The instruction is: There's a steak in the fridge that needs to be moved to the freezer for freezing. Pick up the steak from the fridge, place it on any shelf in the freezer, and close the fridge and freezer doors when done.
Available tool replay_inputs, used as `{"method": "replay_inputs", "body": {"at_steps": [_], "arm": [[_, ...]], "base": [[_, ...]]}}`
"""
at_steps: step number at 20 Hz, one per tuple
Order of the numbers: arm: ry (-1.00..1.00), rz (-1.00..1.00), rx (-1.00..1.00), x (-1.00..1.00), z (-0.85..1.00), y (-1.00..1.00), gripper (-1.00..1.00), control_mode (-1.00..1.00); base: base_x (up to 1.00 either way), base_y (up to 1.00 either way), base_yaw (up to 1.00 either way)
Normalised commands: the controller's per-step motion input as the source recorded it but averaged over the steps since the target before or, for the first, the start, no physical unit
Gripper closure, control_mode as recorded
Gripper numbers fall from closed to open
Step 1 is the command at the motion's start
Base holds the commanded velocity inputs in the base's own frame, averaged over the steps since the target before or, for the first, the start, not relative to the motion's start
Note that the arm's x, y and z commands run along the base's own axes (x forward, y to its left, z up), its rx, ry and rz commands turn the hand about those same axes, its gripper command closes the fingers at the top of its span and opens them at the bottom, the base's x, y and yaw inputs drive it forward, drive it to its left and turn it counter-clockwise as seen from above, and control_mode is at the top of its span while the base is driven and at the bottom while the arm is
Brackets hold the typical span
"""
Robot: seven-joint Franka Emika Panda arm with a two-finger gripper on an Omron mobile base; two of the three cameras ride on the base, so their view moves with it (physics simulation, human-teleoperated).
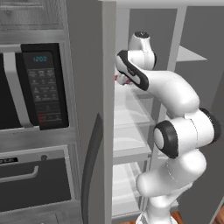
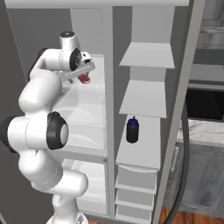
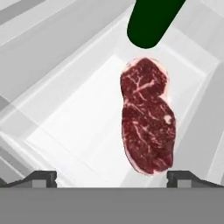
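Observation:
The steak [image 3: 148, 118], a dark-red slab with pale streaks, lies on an upper glass shelf of the fridge [image 2: 87, 109]; it also shows as a red patch [image 2: 84, 79] beneath the hand. My gripper [image 3: 111, 178] hovers just short of it, open, with the fingertips [image 3: 43, 177] spread wide and the steak nearer the right one. Nothing is between the pads. The freezer [image 2: 144, 100], with its opaque shelf [image 2: 146, 54], stands to the right of the fridge. Both doors are open: one edge-on [image 1: 105, 109], the other at the right [image 2: 186, 100].
A green bottle [image 3: 151, 19] lies just beyond the steak on the same shelf. A dark bottle [image 2: 132, 130] stands on a lower freezer shelf. The black-faced microwave [image 1: 35, 87] is built in left of the unit. Drawers [image 2: 135, 183] fill the freezer's bottom.

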Motion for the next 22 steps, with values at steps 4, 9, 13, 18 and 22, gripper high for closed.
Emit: {"method": "replay_inputs", "body": {"at_steps": [4,9,13,18,22], "arm": [[0.0,0.0,0.0,0.49,-0.16,0.0,-1.0,-1.0],[0.0,0.0,0.0,0.51,-0.13,0.0,-1.0,-1.0],[0.0,0.0,0.0,0.49,-0.01,0.0,-1.0,-1.0],[0.0,0.0,0.0,0.29,-0.11,0.0,-1.0,-1.0],[0.02,0.0,0.0,0.01,-0.4,0.0,-1.0,-1.0]], "base": [[0.0,0.0,0.0],[0.0,0.0,0.0],[0.0,0.0,0.0],[0.0,0.0,0.0],[0.0,0.0,0.0]]}}
